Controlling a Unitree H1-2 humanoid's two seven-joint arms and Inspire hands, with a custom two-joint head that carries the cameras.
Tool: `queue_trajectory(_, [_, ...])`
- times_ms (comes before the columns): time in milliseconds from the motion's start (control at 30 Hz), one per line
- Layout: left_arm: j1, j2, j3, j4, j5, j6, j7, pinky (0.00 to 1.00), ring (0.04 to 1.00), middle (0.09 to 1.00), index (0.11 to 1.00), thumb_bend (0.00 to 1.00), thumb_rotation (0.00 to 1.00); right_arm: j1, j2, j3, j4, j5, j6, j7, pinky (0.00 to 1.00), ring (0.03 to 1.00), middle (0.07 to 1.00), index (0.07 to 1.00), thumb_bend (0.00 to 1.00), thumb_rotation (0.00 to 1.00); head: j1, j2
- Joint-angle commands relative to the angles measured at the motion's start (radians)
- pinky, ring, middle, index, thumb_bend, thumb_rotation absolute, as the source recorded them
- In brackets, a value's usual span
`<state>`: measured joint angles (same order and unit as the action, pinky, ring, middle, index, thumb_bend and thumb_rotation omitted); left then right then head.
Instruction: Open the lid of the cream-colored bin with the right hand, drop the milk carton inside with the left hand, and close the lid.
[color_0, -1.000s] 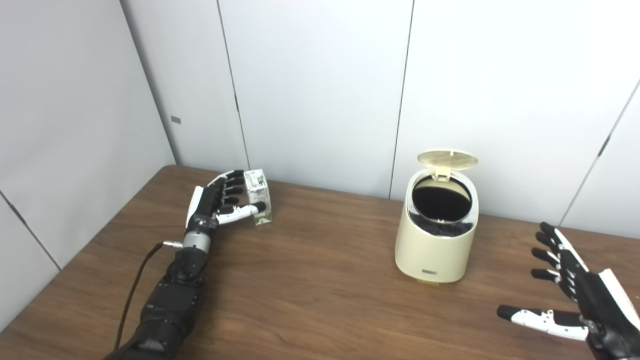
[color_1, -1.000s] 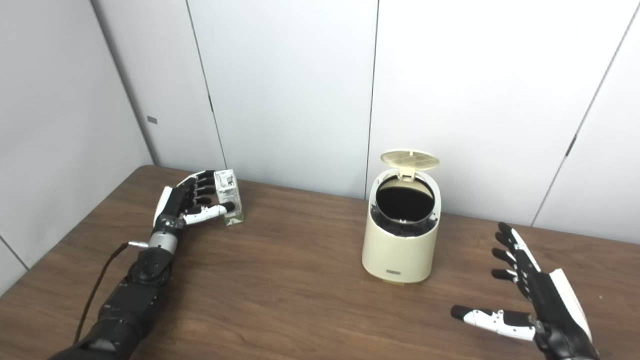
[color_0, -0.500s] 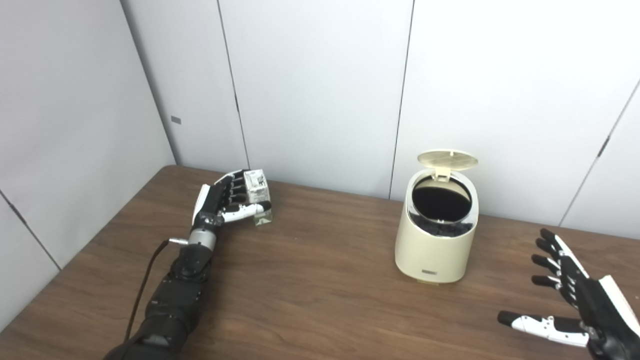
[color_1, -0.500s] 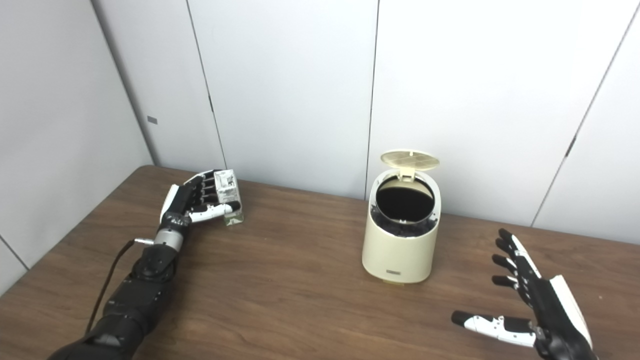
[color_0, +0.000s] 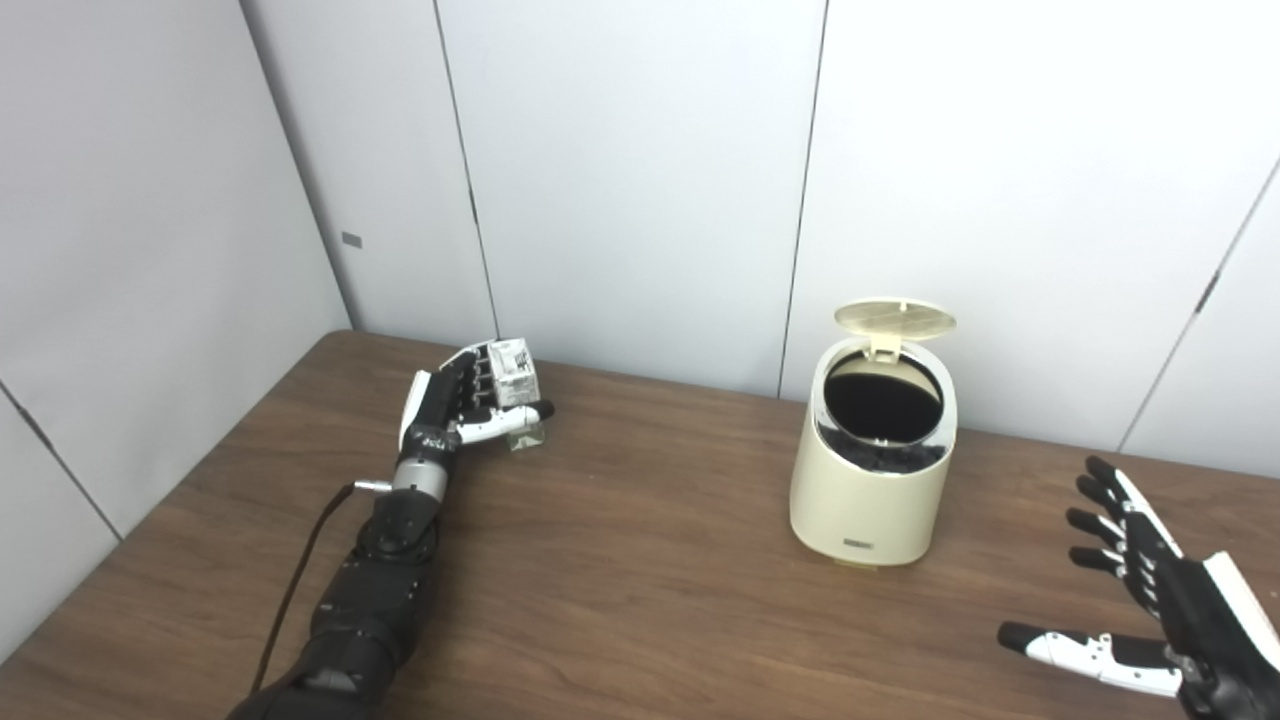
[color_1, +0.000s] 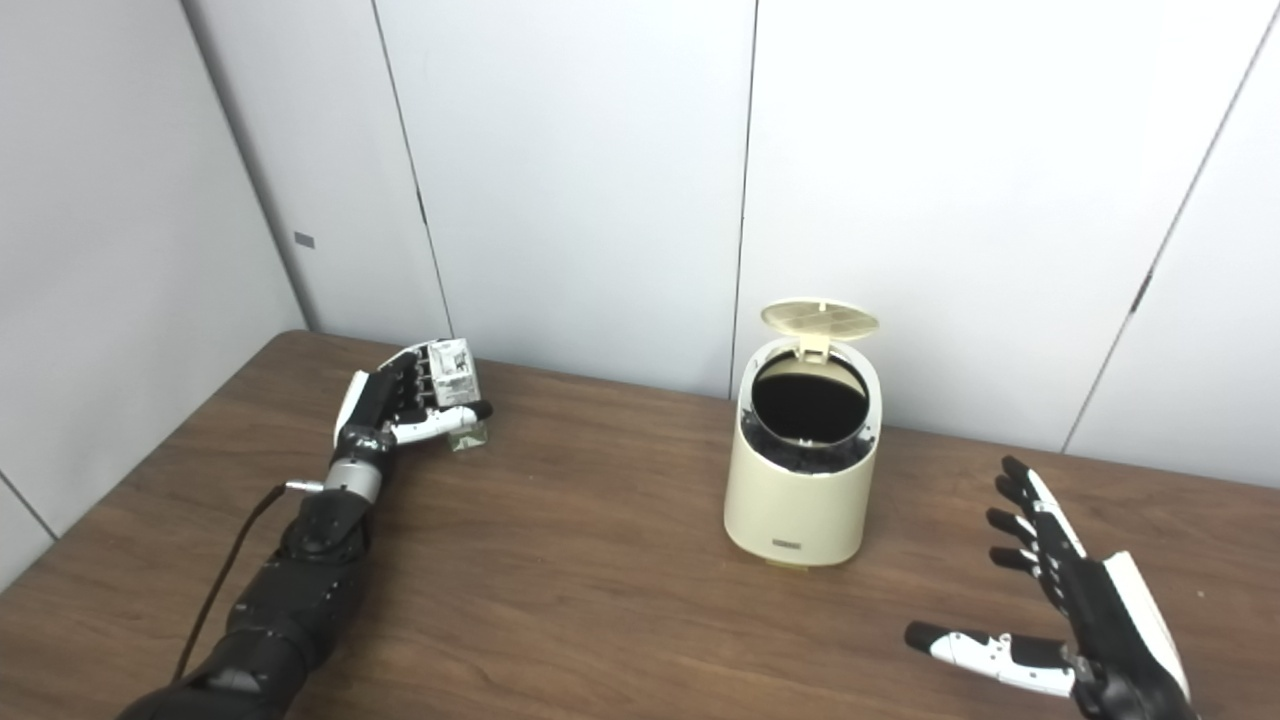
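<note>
Grasping the small white printed milk carton (color_0: 513, 372), the left hand (color_0: 450, 405) rests on a brown wood-grain table (color_0: 620, 560); right hand (color_0: 1165, 620) splayed empty; cream-colored bin (color_0: 868, 480) lid (color_0: 895, 318) raised before grey wall panels (color_0: 640, 170).

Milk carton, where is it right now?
The milk carton stands at the back left of the table, near the wall, with the left robot hand wrapped around it. The open cream-colored bin sits well off to its right.

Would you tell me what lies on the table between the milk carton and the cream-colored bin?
Nothing: in both eye views only bare wooden table lies between the milk carton, gripped by the left robot hand, and the cream-colored bin.
</note>
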<state>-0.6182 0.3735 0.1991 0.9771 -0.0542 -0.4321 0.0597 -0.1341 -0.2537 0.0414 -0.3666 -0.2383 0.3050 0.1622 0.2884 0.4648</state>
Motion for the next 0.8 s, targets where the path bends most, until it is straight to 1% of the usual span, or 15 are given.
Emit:
queue_trajectory(0, [-0.057,0.014,0.016,-0.039,-0.001,-0.038,0.028,0.56,0.602,0.634,0.676,0.78,0.0,-0.022,-0.005,-0.011,-0.035,0.009,-0.011,-0.004,0.8,0.89,0.953,0.98,0.65,0.0,0.002,0.002])
queue_trajectory(67, [-0.056,0.012,0.019,-0.048,0.011,-0.038,0.051,0.55,0.586,0.619,0.66,0.78,0.0,-0.021,-0.003,-0.012,-0.037,0.011,-0.006,-0.004,0.8,0.891,0.953,0.98,0.65,0.0,0.002,0.002])
queue_trajectory(100, [-0.055,0.012,0.019,-0.052,0.019,-0.038,0.066,0.51,0.549,0.545,0.59,0.65,0.0,-0.021,-0.002,-0.012,-0.037,0.014,-0.006,-0.003,0.82,0.894,0.954,0.98,0.65,0.0,0.002,0.003])
queue_trajectory(133, [-0.055,0.012,0.018,-0.055,0.025,-0.038,0.077,0.48,0.522,0.507,0.55,0.59,0.0,-0.021,-0.001,-0.011,-0.037,0.015,-0.007,-0.002,0.83,0.897,0.956,0.983,0.64,0.0,0.001,0.003])
queue_trajectory(167, [-0.055,0.011,0.019,-0.057,0.03,-0.038,0.093,0.46,0.504,0.483,0.525,0.55,0.0,-0.021,-0.002,-0.01,-0.036,0.015,-0.01,-0.002,0.83,0.898,0.957,0.984,0.64,0.0,0.001,0.005])
queue_trajectory(200, [-0.055,0.01,0.019,-0.06,0.032,-0.038,0.102,0.47,0.504,0.482,0.509,0.54,0.0,-0.021,-0.004,-0.009,-0.031,0.016,-0.016,-0.002,0.83,0.899,0.957,0.985,0.64,0.0,0.0,0.006])
queue_trajectory(267, [-0.054,0.008,0.021,-0.066,0.029,-0.038,0.11,0.47,0.503,0.486,0.493,0.53,0.0,-0.021,-0.005,-0.008,-0.028,0.015,-0.019,-0.002,0.84,0.898,0.957,0.986,0.64,0.0,0.001,0.007])
queue_trajectory(400, [-0.051,0.007,0.023,-0.074,0.029,-0.038,0.118,0.42,0.461,0.485,0.484,0.52,0.0,-0.021,-0.006,-0.006,-0.035,0.007,-0.004,-0.001,0.83,0.897,0.958,0.984,0.64,0.0,0.002,0.009])
queue_trajectory(600, [-0.049,0.003,0.025,-0.09,0.03,-0.038,0.125,0.4,0.44,0.484,0.484,0.52,0.0,-0.022,-0.001,-0.006,-0.035,0.008,0.001,-0.001,0.84,0.898,0.959,0.988,0.64,0.0,0.004,0.012])
queue_trajectory(767, [-0.038,-0.002,0.021,-0.131,0.037,-0.038,0.123,0.39,0.432,0.479,0.487,0.52,0.0,-0.024,0.0,-0.001,-0.026,0.004,-0.012,-0.003,0.84,0.898,0.956,0.986,0.64,0.0,-0.007,0.012])
